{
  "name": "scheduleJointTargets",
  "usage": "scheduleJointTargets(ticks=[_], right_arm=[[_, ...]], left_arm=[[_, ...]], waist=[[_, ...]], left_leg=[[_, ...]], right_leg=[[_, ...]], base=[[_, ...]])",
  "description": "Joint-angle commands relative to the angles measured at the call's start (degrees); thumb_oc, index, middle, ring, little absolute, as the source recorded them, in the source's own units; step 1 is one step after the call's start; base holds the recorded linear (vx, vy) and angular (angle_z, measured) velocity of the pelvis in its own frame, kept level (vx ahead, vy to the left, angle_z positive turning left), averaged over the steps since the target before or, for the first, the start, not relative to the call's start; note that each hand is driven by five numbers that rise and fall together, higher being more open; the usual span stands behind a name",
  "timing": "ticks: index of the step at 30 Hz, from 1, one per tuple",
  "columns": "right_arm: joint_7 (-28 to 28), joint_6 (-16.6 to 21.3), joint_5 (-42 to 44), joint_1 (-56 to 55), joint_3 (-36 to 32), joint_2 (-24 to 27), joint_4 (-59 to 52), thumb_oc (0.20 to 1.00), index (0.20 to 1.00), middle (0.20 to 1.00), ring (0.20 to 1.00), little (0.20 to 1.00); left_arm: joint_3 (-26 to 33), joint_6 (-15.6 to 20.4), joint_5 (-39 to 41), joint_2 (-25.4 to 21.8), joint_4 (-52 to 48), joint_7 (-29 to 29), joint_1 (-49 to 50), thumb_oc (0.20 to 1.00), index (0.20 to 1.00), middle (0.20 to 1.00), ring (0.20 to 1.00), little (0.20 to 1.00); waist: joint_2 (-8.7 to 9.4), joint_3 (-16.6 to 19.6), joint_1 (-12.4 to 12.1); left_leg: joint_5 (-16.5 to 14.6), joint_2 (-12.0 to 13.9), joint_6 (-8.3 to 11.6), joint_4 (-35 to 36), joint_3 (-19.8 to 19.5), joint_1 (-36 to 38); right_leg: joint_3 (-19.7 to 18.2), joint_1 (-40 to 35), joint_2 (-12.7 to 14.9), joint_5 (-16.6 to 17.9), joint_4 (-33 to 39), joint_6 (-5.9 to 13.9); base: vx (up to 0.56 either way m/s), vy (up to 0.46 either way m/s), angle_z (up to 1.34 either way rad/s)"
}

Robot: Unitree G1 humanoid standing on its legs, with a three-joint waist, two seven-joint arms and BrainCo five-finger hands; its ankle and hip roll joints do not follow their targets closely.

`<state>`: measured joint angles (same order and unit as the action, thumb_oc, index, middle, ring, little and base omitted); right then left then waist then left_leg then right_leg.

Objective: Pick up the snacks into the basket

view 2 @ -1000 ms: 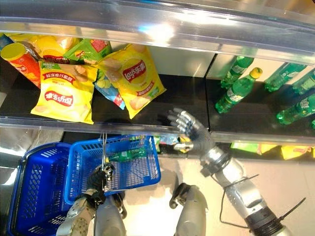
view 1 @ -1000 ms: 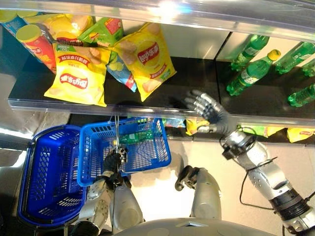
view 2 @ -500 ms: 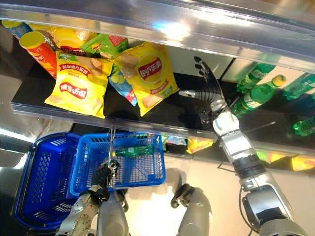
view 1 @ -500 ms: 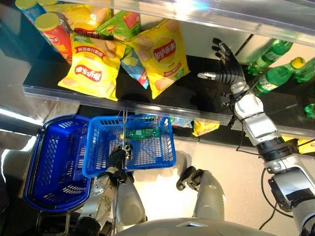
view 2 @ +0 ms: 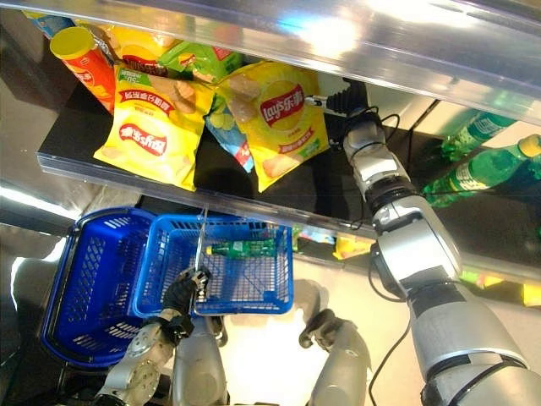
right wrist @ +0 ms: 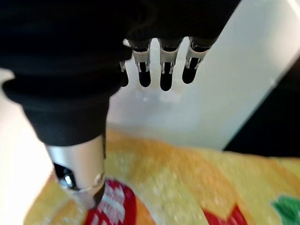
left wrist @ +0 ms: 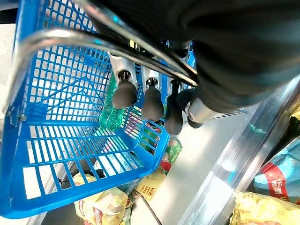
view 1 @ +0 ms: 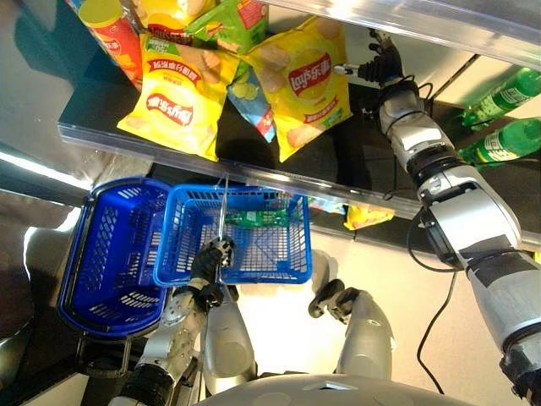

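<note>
Yellow chip bags lie on the dark shelf point(view 1: 338, 169) across the upper part of the frame: one large yellow bag point(view 1: 306, 85) at upper centre, another yellow bag point(view 1: 177, 97) to its left, with a green snack pack point(view 1: 232, 19) and a red tube can point(view 1: 118, 38) behind them at upper left. The right hand point(view 1: 380, 61) reaches in at upper centre-right, just beside the large yellow bag's right edge; its fingers point(right wrist: 161, 70) are straight and spread, thumb stretched over the bag, holding nothing. At lower left, the left hand point(view 1: 210, 264) has its fingers curled round the metal handle point(left wrist: 56, 37) of the light blue basket point(view 1: 296, 262), which holds a green bottle point(view 1: 258, 219). A darker blue basket point(view 1: 97, 254) sits touching it on the left. Green bottles point(view 1: 507, 139) stand on the shelf at right.
</note>
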<state>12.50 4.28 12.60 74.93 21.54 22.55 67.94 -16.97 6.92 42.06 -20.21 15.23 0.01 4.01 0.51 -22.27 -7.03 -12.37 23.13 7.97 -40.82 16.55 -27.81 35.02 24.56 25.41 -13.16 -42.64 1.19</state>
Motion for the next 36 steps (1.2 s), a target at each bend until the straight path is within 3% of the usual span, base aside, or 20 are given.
scheduleJointTargets(ticks=[1, 16, 36], right_arm=[[-1.04, 1.81, 2.51, 8.24, 1.54, 0.61, 4.25, 1.000, 1.000, 1.000, 1.000, 1.000], [-6.11, 1.31, 6.16, 9.53, 3.26, 0.34, 8.86, 1.000, 1.000, 1.000, 1.000, 1.000], [-11.28, -0.02, 7.20, 8.65, 3.82, 9.76, 12.69, 1.000, 1.000, 1.000, 1.000, 1.000]], left_arm=[[0.90, 5.05, 4.48, -3.98, -11.97, -0.76, 2.88, 0.200, 0.200, 0.200, 0.200, 0.200], [1.34, 5.36, 4.94, -4.30, -10.54, -1.79, 2.43, 0.200, 0.200, 0.200, 0.200, 0.200], [0.62, 4.34, 5.78, -4.88, -12.00, -5.07, 2.52, 0.200, 0.200, 0.200, 0.200, 0.200]], waist=[[0.60, 0.37, -1.92], [0.58, 0.39, -2.99], [-0.60, -0.07, -5.52]], left_leg=[[2.01, -0.62, -1.28, 1.26, 0.67, 0.57], [2.63, -1.38, -1.64, 2.12, -0.38, 0.05], [3.38, -2.20, -1.73, 2.96, -1.82, -0.32]], right_leg=[[-3.16, -2.30, 2.41, 6.13, 0.51, 9.07], [-2.87, -2.29, 2.24, 6.68, 0.30, 9.37], [-1.71, -2.47, 2.88, 6.25, -0.75, 9.80]], base=[[0.00, 0.009, 0.06], [0.00, 0.000, 0.03], [0.01, -0.018, 0.06]])
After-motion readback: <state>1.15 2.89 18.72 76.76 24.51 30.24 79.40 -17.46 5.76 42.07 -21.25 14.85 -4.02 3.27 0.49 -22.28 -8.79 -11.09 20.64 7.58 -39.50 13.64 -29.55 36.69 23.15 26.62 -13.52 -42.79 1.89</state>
